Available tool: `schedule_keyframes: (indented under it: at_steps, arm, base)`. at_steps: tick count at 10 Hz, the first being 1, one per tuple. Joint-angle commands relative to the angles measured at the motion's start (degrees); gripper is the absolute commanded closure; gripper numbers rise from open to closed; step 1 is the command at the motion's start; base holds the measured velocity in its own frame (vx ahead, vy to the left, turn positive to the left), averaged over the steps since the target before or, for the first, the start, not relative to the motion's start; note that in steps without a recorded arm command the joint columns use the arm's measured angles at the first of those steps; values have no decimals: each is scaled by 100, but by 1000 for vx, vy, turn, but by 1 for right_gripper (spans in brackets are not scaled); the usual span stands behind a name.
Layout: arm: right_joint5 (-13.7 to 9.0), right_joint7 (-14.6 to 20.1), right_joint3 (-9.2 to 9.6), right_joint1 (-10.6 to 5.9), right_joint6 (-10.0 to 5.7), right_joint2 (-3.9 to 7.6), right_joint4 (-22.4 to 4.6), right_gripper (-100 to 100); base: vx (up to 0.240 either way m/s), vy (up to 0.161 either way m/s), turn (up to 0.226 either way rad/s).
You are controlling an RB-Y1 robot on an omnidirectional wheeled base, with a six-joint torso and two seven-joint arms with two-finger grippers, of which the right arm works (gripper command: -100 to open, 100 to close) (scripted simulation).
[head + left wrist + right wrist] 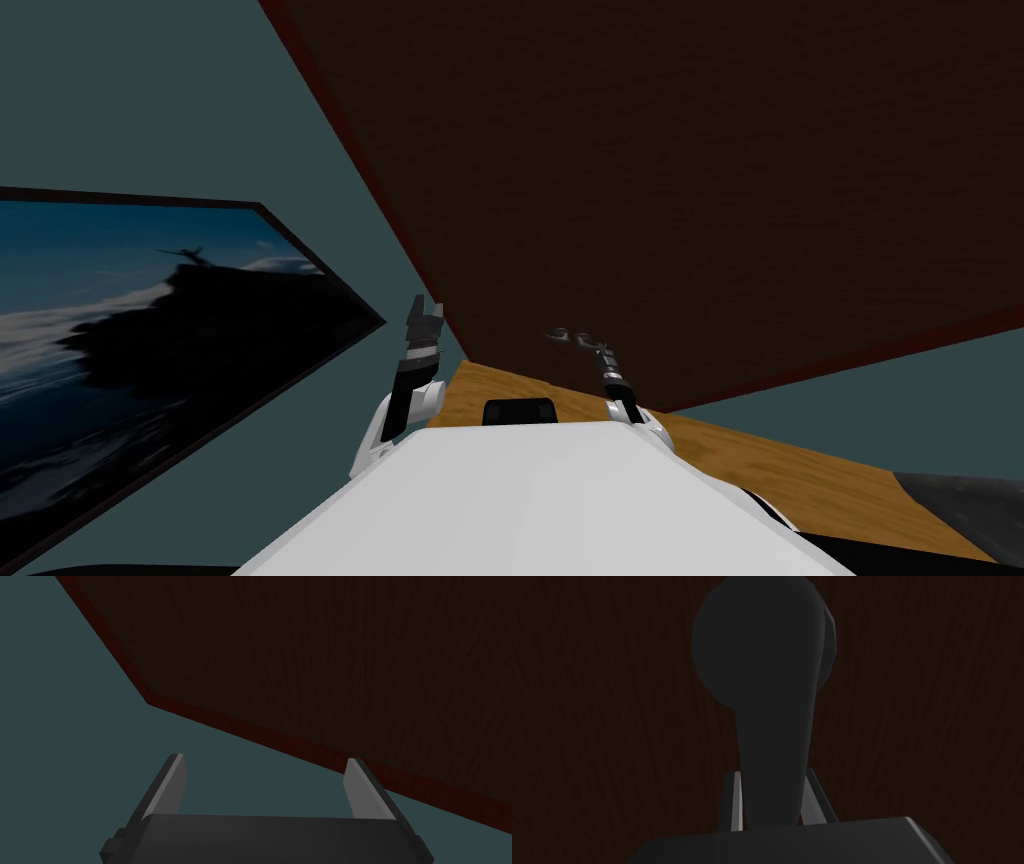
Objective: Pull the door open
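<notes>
two claws up at the dark brown door (700, 150) in the head view: left claw (424, 322) raised beside the door's edge, spare for now i'd say, right claw (578, 342) out against the panel. left wrist view: its fingers (172, 786) spread wide, holding nothing, teal wall (75, 726) behind. right wrist view: blades clenched on the dark lever handle (772, 676), low on its shaft, so a pull should drag the door along.

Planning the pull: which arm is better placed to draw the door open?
Right. Its jaws are shut on the handle; the left jaws stand open by the edge of the door, holding nothing.
</notes>
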State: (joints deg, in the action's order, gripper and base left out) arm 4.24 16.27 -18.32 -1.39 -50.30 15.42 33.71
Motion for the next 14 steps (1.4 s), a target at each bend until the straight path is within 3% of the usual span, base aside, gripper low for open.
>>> schedule_keyframes:
  at_steps: [1,2,3,6,7,8,12,14]
  arm:
    - [-5,2,-9,9,0,8,-2,100]
    - [-5,2,-9,9,0,8,-2,100]
    - [-10,67,-55,136,-26,131,-32,100]
    - [-2,93,-54,162,-42,159,0,100]
    - [67,226,10,244,-132,242,-27,100]
    - [67,226,10,244,-132,242,-27,100]
    - [349,602,360,315,-421,303,48,100]
    - [349,602,360,315,-421,303,48,100]
  base:
    - [-10,1,-2]
    - [0,0,0]
    - [-92,-17,22]
    - [-123,16,1]
    - [-164,32,125]
    - [-157,15,73]
    - [-205,-31,149]
    - [-103,-29,29]
